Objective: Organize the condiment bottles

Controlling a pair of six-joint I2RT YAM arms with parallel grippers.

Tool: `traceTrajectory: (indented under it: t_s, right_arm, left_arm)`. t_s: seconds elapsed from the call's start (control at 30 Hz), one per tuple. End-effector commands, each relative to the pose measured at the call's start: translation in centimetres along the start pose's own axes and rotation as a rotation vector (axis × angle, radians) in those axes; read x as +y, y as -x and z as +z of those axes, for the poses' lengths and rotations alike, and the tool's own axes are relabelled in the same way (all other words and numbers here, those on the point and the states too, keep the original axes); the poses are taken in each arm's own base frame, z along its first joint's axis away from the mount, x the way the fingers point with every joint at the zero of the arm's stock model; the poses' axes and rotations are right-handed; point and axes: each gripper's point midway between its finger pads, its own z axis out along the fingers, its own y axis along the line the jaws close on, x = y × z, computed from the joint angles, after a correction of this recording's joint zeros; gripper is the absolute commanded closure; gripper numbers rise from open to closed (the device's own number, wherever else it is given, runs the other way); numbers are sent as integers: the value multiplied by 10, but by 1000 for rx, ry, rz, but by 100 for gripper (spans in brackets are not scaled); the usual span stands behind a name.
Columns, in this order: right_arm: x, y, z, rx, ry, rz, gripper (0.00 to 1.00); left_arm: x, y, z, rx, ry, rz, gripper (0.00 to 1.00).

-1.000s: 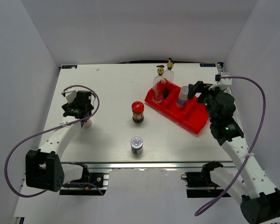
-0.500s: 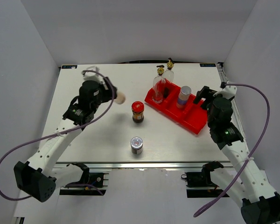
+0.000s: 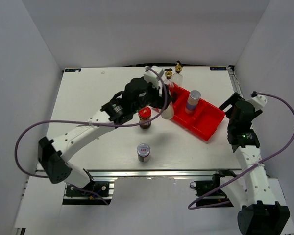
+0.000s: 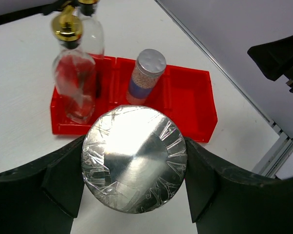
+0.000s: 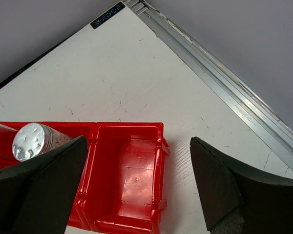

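Observation:
My left gripper (image 3: 162,104) is shut on a whitish bottle (image 3: 167,112) with a shiny silver top (image 4: 134,158), held beside the red tray's (image 3: 208,122) near-left end. A silver-capped shaker (image 3: 193,101) stands in the tray's middle compartment; it also shows in the left wrist view (image 4: 145,75). One clear glass bottle with a gold spout (image 4: 75,80) stands in the left compartment, another (image 4: 90,34) stands behind it in the tray. A red-lidded jar (image 3: 145,117) and a second shaker (image 3: 144,152) stand on the table. My right gripper (image 5: 136,190) is open and empty just beyond the tray's right end.
The table's right edge rail (image 5: 224,87) runs close behind the tray. The left arm stretches across the middle of the table, passing by the red-lidded jar. The right arm (image 3: 242,122) stands at the table's right edge.
My left arm has swung from the far left across the table to the tray, carrying the whitish bottle. My right arm has pulled back to the right, away from the tray.

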Motion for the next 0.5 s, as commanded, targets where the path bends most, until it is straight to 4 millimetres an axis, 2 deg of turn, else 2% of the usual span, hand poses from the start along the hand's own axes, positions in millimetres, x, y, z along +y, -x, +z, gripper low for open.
traceTrajectory:
  t_s: [0.0, 0.03, 0.07, 0.1, 0.13, 0.2, 0.23, 0.27, 0.3, 0.37, 0.4, 0.47]
  right_arm:
    - [10, 0, -1, 6, 61, 41, 11]
    - [9, 0, -2, 6, 58, 38, 11]
    - [9, 3, -4, -4, 60, 41, 11]
    - [8, 3, -4, -6, 62, 41, 11]
    - [5, 7, -5, -19, 55, 47, 10]
    - [0, 9, -5, -31, 42, 53, 11]
    - [0, 11, -7, -38, 46, 55, 11]
    - [0, 12, -8, -41, 48, 53, 11]
    - [-1, 11, -8, -39, 48, 51, 10]
    - [0, 12, -11, -45, 60, 56, 11]
    - [1, 13, -11, -47, 65, 58, 11]
    - [3, 14, -14, -53, 79, 62, 11]
  left_arm:
    - [-24, 39, 15, -92, -78, 31, 85]
    - [-26, 36, 23, -75, -86, 31, 85]
    - [-28, 24, 39, -41, -95, 34, 86]
    - [-38, 29, 44, -46, -135, 35, 86]
    - [-42, 21, 56, -32, -141, 38, 86]
    - [-45, 18, 67, -25, -144, 41, 86]
    - [-48, 25, 72, -37, -149, 41, 86]
    - [-52, 12, 84, -5, -162, 48, 86]
    - [-58, 17, 87, -11, -187, 50, 86]
    - [-61, 13, 98, -12, -191, 54, 86]
    - [-60, 4, 109, 1, -183, 54, 86]
    - [-61, 9, 118, -17, -173, 55, 86]
